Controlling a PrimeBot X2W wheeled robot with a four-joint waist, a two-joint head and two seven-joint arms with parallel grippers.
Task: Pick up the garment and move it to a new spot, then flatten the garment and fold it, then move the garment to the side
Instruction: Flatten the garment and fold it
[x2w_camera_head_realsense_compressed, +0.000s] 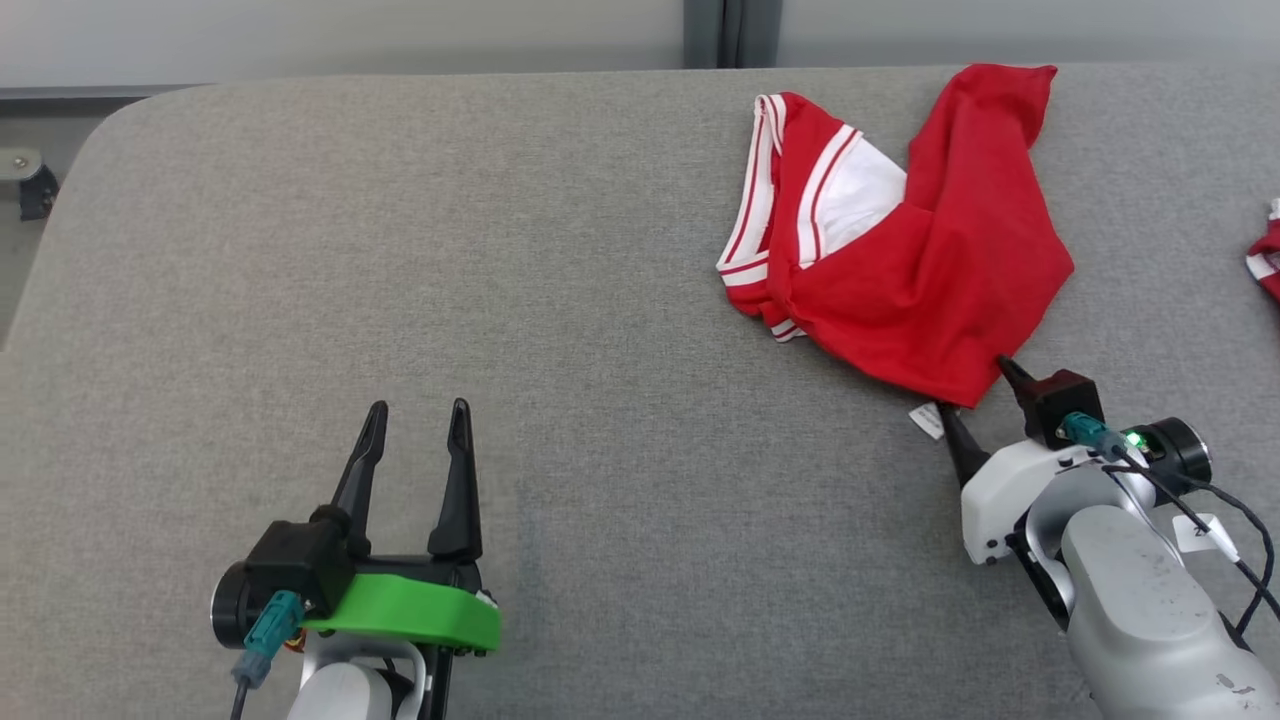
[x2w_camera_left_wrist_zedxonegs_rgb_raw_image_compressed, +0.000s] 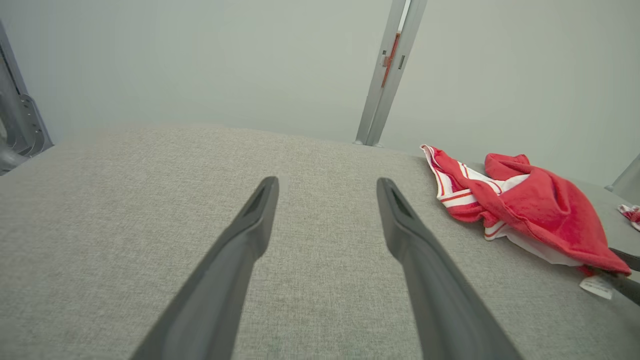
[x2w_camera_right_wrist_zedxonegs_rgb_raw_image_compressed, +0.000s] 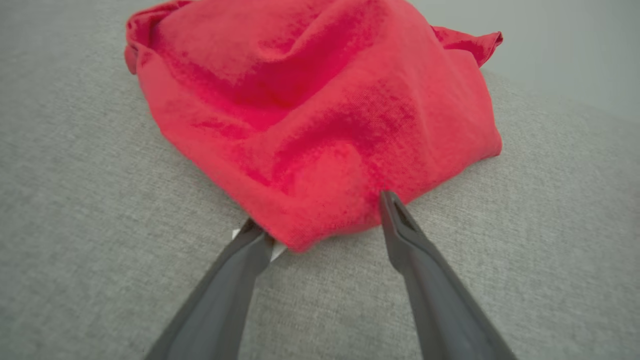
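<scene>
The garment (x2w_camera_head_realsense_compressed: 920, 270) is a bright red shirt with a white panel and striped trim, lying crumpled at the far right of the grey padded table (x2w_camera_head_realsense_compressed: 400, 250). My right gripper (x2w_camera_head_realsense_compressed: 972, 388) is open, one finger on each side of the garment's (x2w_camera_right_wrist_zedxonegs_rgb_raw_image_compressed: 320, 115) near corner, tips touching its edge. A small white label (x2w_camera_head_realsense_compressed: 927, 420) pokes out by its left fingertip. My left gripper (x2w_camera_head_realsense_compressed: 419, 408) stands open over bare table at the near left, well apart from the garment (x2w_camera_left_wrist_zedxonegs_rgb_raw_image_compressed: 540, 215), with nothing between its fingers (x2w_camera_left_wrist_zedxonegs_rgb_raw_image_compressed: 250, 235).
A darker red cloth with white trim (x2w_camera_head_realsense_compressed: 1265, 255) lies at the table's right edge. The table's rounded far-left corner and far edge meet a pale wall with a grey metal post (x2w_camera_head_realsense_compressed: 720, 30). Bare grey table stretches left of the garment.
</scene>
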